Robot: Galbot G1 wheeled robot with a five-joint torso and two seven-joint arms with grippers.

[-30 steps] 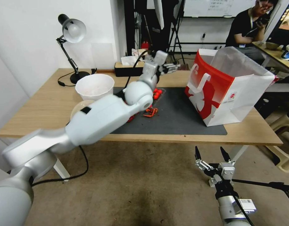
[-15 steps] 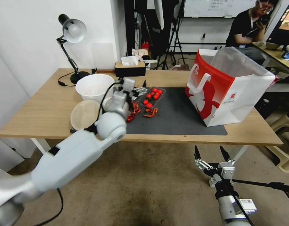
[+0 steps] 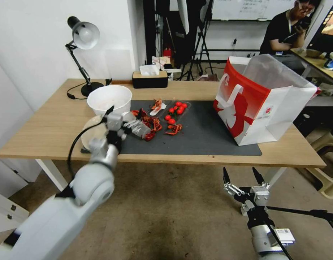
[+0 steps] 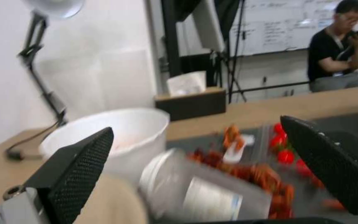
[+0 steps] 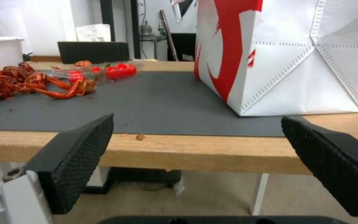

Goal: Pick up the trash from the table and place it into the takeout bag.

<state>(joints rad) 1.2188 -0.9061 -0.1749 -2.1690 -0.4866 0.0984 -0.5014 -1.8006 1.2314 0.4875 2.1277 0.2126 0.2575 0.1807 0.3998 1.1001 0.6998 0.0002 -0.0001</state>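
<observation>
Bare mat (image 3: 210, 137) fronts the takeout bag (image 3: 262, 99); both grippers' fingers (image 3: 226, 177) spread wide.

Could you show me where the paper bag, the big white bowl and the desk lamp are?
takeout bag (image 3: 258, 108), head view, on its white front panel.
white bowl (image 3: 109, 99), head view, on its outer wall.
desk lamp (image 3: 85, 35), head view, on its round shade.

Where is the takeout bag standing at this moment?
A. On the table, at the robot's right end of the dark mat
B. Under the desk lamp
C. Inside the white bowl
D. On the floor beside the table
A: the takeout bag stands upright on the table, its base partly over the dark mat.
</observation>
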